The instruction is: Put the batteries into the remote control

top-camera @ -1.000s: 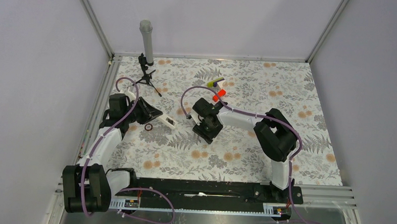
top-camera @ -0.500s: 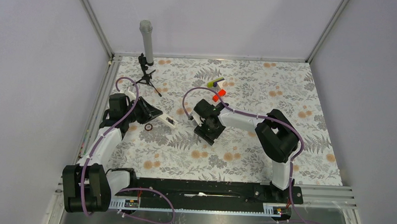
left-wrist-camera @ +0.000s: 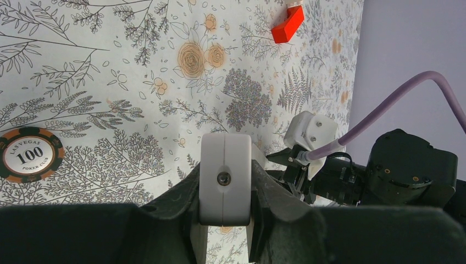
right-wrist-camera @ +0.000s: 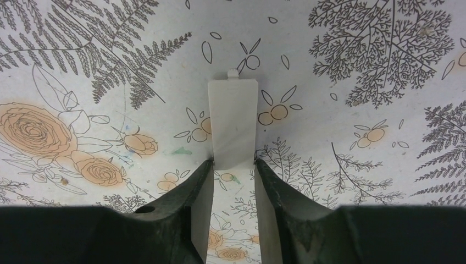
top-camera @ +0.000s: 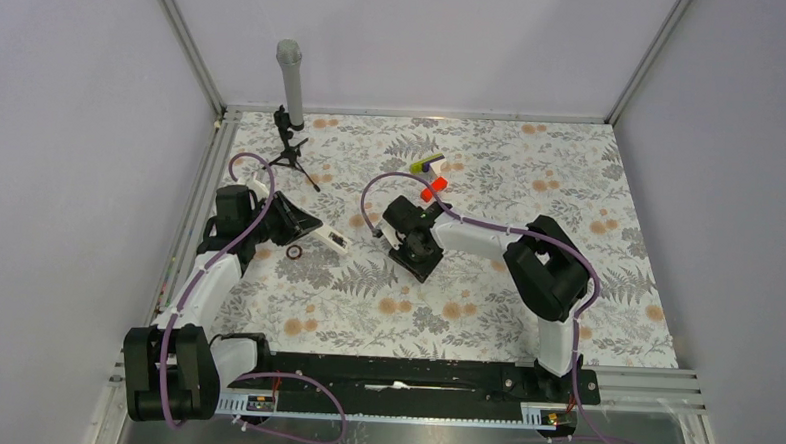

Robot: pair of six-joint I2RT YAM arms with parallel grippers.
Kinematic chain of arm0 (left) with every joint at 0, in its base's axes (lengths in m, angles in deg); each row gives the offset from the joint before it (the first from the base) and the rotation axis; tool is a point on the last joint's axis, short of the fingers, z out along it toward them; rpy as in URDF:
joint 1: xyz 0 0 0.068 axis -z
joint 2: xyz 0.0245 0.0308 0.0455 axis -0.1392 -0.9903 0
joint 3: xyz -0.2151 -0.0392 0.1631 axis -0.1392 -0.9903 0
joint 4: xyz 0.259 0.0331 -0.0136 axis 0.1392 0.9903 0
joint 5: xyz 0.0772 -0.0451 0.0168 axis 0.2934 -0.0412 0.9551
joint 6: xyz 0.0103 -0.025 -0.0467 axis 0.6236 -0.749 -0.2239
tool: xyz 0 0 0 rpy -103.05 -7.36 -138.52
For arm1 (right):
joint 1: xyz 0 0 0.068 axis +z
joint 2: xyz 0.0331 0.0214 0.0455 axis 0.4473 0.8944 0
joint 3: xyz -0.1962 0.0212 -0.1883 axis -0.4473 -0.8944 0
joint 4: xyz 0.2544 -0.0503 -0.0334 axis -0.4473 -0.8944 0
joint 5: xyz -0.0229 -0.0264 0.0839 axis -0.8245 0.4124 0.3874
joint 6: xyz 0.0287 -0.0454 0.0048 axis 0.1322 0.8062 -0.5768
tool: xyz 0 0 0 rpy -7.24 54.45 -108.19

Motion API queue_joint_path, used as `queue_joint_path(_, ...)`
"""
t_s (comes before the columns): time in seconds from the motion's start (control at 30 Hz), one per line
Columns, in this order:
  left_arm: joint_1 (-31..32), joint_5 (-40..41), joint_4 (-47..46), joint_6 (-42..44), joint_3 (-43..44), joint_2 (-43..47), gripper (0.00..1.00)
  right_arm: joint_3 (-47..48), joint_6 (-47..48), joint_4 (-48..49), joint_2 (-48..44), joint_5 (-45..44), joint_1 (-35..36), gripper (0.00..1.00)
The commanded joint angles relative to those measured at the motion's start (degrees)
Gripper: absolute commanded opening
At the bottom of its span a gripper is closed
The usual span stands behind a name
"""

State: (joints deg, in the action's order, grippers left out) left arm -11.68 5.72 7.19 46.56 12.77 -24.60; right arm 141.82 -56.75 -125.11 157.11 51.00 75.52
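My left gripper [top-camera: 304,226] is shut on the white remote control [top-camera: 330,240], whose free end points right across the mat. In the left wrist view the remote [left-wrist-camera: 225,179] shows end-on, clamped between the black fingers [left-wrist-camera: 181,192]. My right gripper [top-camera: 420,255] is at the mat's middle, to the right of the remote. In the right wrist view it [right-wrist-camera: 233,165] is shut on the near end of a flat white battery cover [right-wrist-camera: 233,122], close over the mat. I cannot make out the batteries in any view.
A red piece [top-camera: 431,191] and a yellow-green and purple item [top-camera: 427,164] lie behind the right gripper. A poker chip [top-camera: 294,252] lies by the remote and also shows in the left wrist view [left-wrist-camera: 30,155]. A tripod with a grey cylinder [top-camera: 289,127] stands at the back left.
My right gripper has closed on the cover. The left arm and the remote have not moved.
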Motion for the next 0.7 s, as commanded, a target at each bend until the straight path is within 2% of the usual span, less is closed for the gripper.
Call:
queue_joint_path(0.0, 0.65, -1.89, -4.17, -0.26, -0.17, -0.13, 0.0, -0.63, -0.59, -0.57, 1.03, -0.54, 0.01, 0.34)
queue_joint_path(0.27, 5.98, -2.62, -7.35, -1.6, 0.01, -3.1, 0.0, -2.05, -1.16, -0.12, -7.48, -1.1, -0.08, 0.31)
queue_joint_path(0.5, 15.31, -1.28, -16.74, -3.78, 1.51, -8.44, 0.0, -5.46, -1.82, -1.03, -19.02, 0.08, -0.17, 0.3)
queue_joint_path(0.67, 20.55, -0.43, -26.4, -6.75, 1.61, -13.19, 0.0, -5.16, -2.57, -2.86, -22.94, 2.69, -0.17, 0.3)
